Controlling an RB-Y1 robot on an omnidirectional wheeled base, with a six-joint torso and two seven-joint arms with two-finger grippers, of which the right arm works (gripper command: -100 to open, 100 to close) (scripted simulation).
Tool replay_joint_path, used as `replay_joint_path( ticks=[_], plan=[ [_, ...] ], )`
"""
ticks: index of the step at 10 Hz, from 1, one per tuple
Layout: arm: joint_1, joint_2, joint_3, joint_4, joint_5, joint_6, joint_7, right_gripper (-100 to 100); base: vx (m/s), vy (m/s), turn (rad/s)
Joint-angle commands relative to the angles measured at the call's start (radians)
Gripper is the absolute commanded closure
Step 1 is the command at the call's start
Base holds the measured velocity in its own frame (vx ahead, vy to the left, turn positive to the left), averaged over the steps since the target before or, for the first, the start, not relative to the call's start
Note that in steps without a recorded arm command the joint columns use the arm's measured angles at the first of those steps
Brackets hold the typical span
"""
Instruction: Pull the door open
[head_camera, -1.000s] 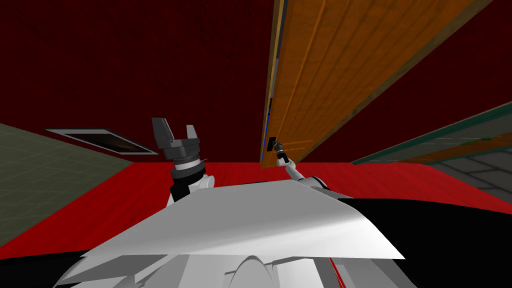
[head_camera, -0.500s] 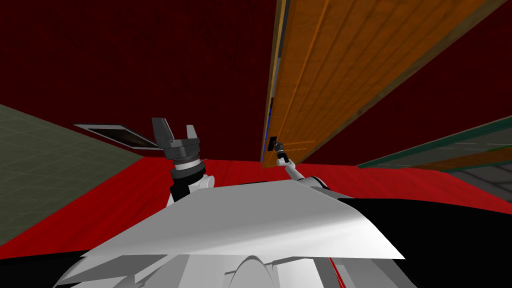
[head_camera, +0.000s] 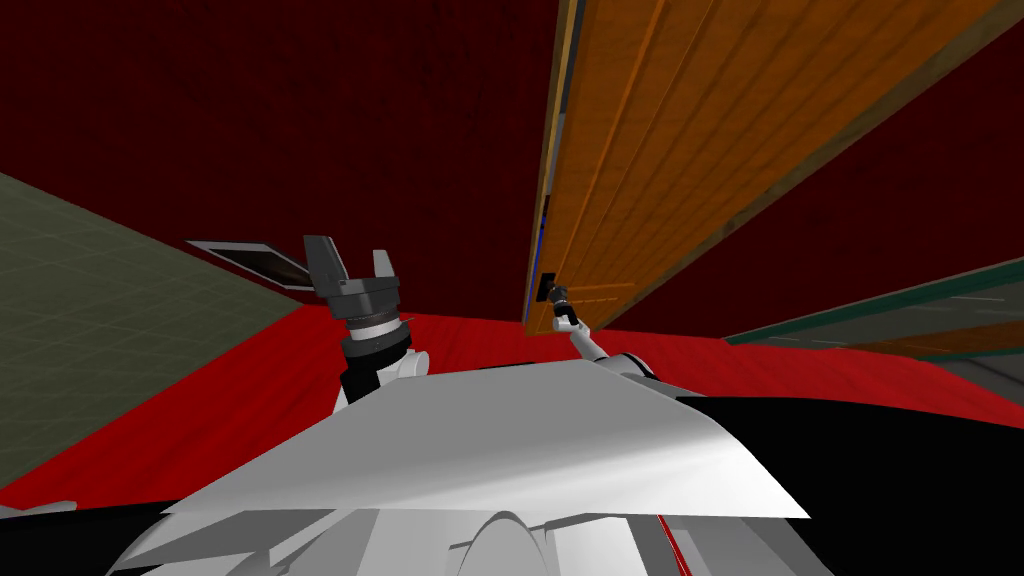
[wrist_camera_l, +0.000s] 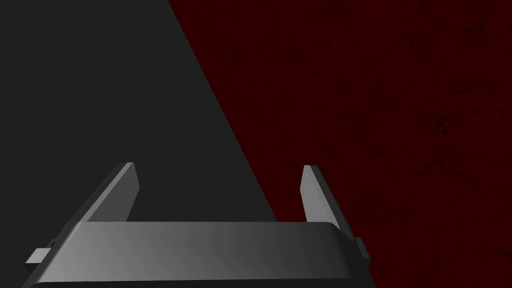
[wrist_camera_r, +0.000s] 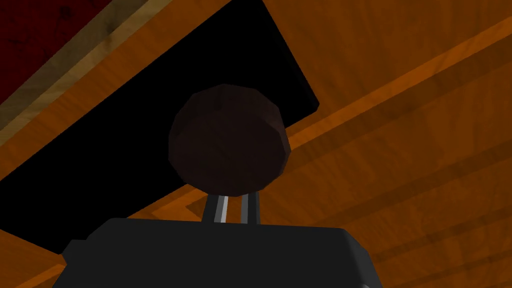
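Gripping the door knob, the right gripper has its jaws clenched close together. The thin fingers rise from the dark body straight up to the knob's dark round ball, which hides their tips. The knob sits on a black rectangular plate fixed to the orange wooden door. A tan frame strip runs just past the plate, with dark red wall beyond it.

From the head camera, the right gripper is small, with the arm stretched forward to the knob plate. The plate is low on the door, near its free edge. That edge shows a thin blue line and faces the left arm's side. The door leaf splays up and away to the right.

The left gripper is raised ahead of the chest, well apart from the door, with its jaws released. In the left wrist view, the two fingers stand wide apart with nothing between them.

The floor is bright red and the wall behind is dark red. A framed panel sits low on the wall just beside the left gripper. A green-edged panel lies to the right of the door. A black area shows at lower right.
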Motion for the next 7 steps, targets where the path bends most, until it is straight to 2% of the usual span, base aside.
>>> replay_joint_path(
  ticks=[1, 2, 4, 5, 7],
  plan=[
    [-0.02, 0.015, 0.009, -0.005, -0.038, -0.011, -0.05, 100, -0.076, -0.063, 0.141],
    [-0.02, 0.015, 0.009, -0.005, -0.038, -0.011, -0.06, 100, -0.051, -0.054, 0.05],
    [-0.022, 0.019, 0.011, -0.004, -0.085, -0.004, -0.123, 100, -0.058, -0.044, 0.138],
    [0.003, 0.014, 0.009, -0.011, -0.097, 0.015, -0.133, -100, -0.073, -0.057, 0.043],
    [0.008, 0.028, 0.018, -0.031, -0.136, 0.025, -0.187, -100, -0.123, -0.058, -0.002]
  ],
)
